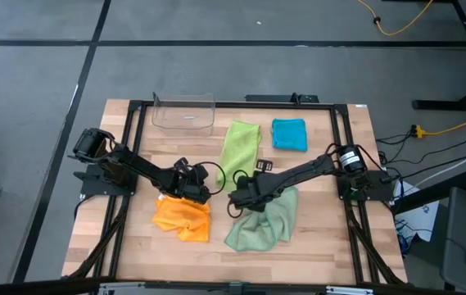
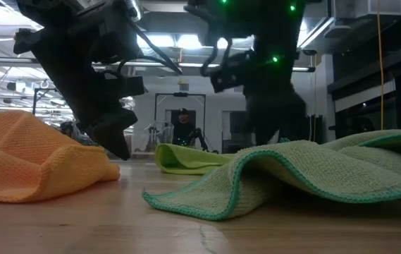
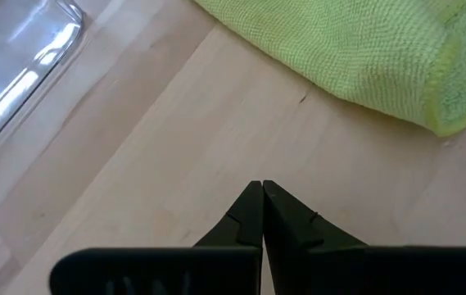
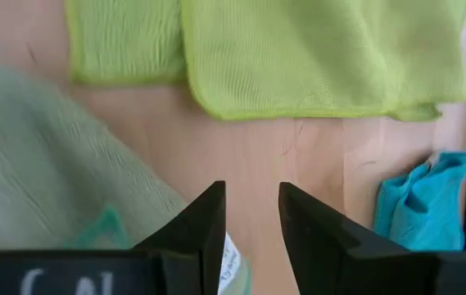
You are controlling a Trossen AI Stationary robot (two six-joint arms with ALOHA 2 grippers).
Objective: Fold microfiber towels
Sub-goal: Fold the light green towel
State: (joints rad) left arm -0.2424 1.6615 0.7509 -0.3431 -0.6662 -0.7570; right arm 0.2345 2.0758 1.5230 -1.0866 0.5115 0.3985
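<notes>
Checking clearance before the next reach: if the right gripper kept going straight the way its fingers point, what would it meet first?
Probably the lime green towel: past the open right gripper lies bare table, then that towel's edge. Depth is hard to judge.

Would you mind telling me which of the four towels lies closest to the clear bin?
The lime green towel: it lies just right of the clear bin, while the teal, orange and sage towels sit farther off.

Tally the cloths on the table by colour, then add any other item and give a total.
Lime green microfiber towel: 1
Teal blue microfiber towel: 1
Orange microfiber towel: 1
Pale sage green microfiber towel: 1
Clear plastic bin: 1
Total: 5
</notes>
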